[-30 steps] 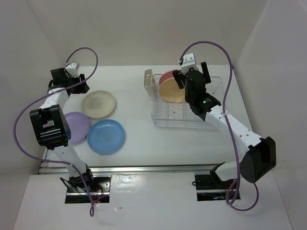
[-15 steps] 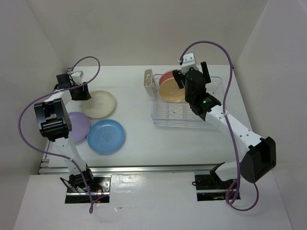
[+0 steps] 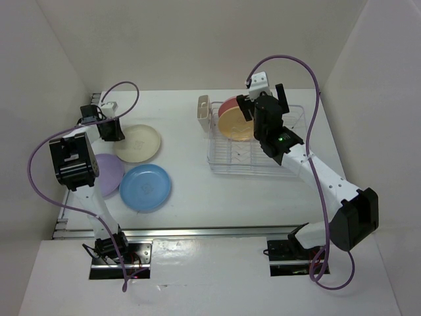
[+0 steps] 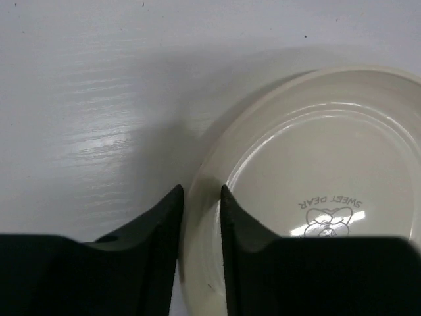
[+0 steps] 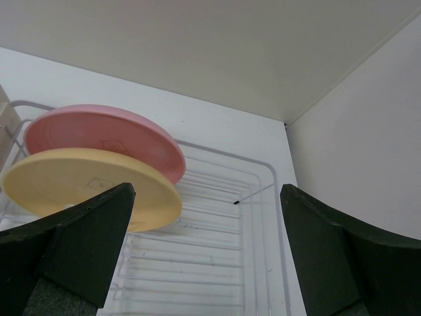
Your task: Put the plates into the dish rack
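Observation:
The cream plate [image 3: 139, 143] lies flat on the table at the left. My left gripper [image 3: 112, 130] is at its left edge, and in the left wrist view it [image 4: 200, 197] is closing on the cream plate's [image 4: 316, 171] rim, one finger on each side. The lavender plate [image 3: 108, 172] and blue plate [image 3: 146, 187] lie flat nearer the front. The pink plate [image 3: 230, 105] and orange-yellow plate [image 3: 233, 125] stand on edge in the wire dish rack [image 3: 243, 168]. My right gripper [image 3: 262, 104] hovers open and empty above the rack, with both plates [image 5: 99, 135] [image 5: 85, 184] to its left.
A beige cutlery holder [image 3: 203, 110] hangs on the rack's left end. The rack's right part [image 5: 217, 263] holds no plates. White walls close in the table at the back and both sides. The lavender plate partly lies under my left arm.
My left gripper has come down onto the cream plate's left rim. The right arm and the racked plates have not moved.

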{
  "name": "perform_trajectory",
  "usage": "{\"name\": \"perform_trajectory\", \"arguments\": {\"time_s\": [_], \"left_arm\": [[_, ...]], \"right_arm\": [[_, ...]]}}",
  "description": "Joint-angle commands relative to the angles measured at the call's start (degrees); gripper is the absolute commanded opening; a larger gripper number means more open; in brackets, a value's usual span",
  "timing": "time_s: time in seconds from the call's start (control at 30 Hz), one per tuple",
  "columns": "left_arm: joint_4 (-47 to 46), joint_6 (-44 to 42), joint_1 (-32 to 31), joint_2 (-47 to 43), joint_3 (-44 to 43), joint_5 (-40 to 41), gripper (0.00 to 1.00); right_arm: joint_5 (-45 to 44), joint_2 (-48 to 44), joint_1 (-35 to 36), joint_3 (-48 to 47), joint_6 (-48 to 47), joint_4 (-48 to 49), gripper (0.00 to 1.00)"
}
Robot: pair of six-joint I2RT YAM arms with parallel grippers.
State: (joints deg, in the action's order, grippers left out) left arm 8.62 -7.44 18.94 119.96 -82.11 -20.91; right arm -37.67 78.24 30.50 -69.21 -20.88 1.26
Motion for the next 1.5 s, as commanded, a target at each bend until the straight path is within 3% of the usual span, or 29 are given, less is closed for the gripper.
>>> {"name": "perform_trajectory", "arguments": {"time_s": [0.0, 0.03, 0.17, 0.6, 0.73, 0.93, 1.07, 1.1, 1.13, 1.17, 1.27, 1.3, 1.47], "left_arm": [[2.88, -0.82, 0.31, 1.94, -2.44, -3.70, 0.33], [3.50, -0.82, 0.31, 2.55, -3.14, -4.23, 0.21], [3.51, -0.82, 0.31, 2.56, -4.37, -5.54, 0.00], [4.66, -0.29, -4.78, -4.90, -13.51, -10.03, 0.00], [-3.59, 1.11, -7.59, -11.31, -12.92, -6.87, 0.00], [-32.41, 2.26, -11.89, -24.32, 0.18, -2.06, 0.00], [-50.67, -5.02, -18.64, -29.86, 7.29, 0.94, 0.00], [-56.64, -9.13, -20.85, -30.66, 9.57, 3.13, 0.00], [-68.36, -10.91, -23.31, -30.66, 12.99, 6.20, 0.00], [-72.74, -13.01, -28.29, -30.14, 13.72, 12.23, 0.00], [-83.72, -25.57, -37.00, -25.68, 13.73, 19.47, 0.00], [-84.46, -29.69, -38.52, -24.79, 13.73, 20.46, 0.00], [-85.61, -29.74, -44.16, -22.67, 13.64, 19.51, 0.00]], "right_arm": [[-0.03, 0.51, 0.44, -3.29, 0.41, 0.41, 1.00], [-0.03, 0.51, 0.44, -3.30, 0.93, 0.41, 1.00], [-0.03, 0.51, 0.44, -3.30, 0.93, 0.41, 1.00], [1.11, 1.04, 0.44, -4.35, 1.99, -0.64, 1.00], [1.63, 1.04, 0.44, -4.35, 2.52, -1.17, 1.00], [1.64, 0.52, 0.44, -3.83, 2.52, -1.17, 1.00], [1.11, 0.51, 0.44, -3.83, 2.52, -1.17, 1.00], [1.11, 0.51, 0.44, -3.83, 2.52, -1.17, 1.00], [1.11, 0.51, 0.44, -3.83, 2.52, -1.17, 1.00], [1.11, 0.51, 0.44, -3.83, 2.52, -1.17, 1.00], [-0.20, 0.51, 0.44, -3.83, 2.52, -1.17, 1.00], [-0.21, 0.51, 0.44, -3.83, 1.99, -0.65, 1.00], [-2.76, -1.07, 0.44, -2.69, -0.30, 1.02, 1.00]]}}
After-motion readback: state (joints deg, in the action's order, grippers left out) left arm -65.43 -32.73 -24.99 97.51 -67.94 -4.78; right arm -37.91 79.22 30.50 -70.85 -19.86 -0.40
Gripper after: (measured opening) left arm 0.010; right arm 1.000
